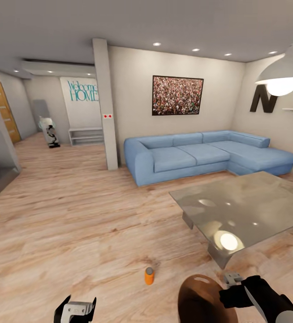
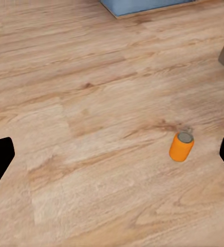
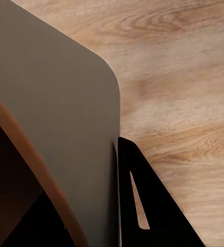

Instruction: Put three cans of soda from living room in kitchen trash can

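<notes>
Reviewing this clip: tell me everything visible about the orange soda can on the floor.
The orange soda can is a small bright orange cylinder with a silvery grey top, metallic-looking. It stands upright on the light wood floor, casting a faint shadow, with nothing else touching it. In the head view it sits in front of the robot, between the two arms and short of the glass coffee table. The left wrist view shows it too, ahead of the open fingers.

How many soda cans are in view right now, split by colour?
Orange soda can: 1, upright on the wood floor
Dark blue soda cans: 0
Total: 1 soda can in view
</notes>
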Tool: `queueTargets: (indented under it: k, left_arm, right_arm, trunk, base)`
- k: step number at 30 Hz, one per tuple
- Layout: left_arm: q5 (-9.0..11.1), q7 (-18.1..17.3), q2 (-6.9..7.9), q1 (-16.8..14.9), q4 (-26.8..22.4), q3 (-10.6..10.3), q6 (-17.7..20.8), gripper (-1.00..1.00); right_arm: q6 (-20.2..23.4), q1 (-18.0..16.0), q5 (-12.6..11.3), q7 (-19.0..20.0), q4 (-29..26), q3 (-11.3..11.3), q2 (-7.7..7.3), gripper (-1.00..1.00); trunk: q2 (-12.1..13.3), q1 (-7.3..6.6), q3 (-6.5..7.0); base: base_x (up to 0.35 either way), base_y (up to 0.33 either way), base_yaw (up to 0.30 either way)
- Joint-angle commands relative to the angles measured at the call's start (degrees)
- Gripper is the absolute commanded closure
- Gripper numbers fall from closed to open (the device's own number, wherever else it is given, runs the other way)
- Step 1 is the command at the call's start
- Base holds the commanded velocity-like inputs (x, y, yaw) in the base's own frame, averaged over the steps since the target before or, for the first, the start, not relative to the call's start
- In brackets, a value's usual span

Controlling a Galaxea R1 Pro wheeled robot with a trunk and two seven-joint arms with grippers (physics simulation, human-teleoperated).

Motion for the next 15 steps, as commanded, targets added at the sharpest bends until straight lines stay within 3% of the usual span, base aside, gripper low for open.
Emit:
queueTargets:
  k: [1,15]
  left_arm:
    - [0.0,-0.2,0.0,0.0,0.0,0.0,0.0,-1.0]
    - [-0.3,-0.8,-0.03,0.0,0.0,0.0,0.0,-1.0]
  right_arm:
    - [0.3,0.0,-0.8,0.4,0.0,-0.1,0.01,1.0]
    - [0.3,0.0,-0.8,0.4,0.0,-0.1,0.0,1.0]
  trunk:
    - [0.0,0.0,0.07]
    - [0.0,0.0,0.94]
  base:
    - [0.001,0.273,-0.203]
    - [0.0,0.316,-0.203]
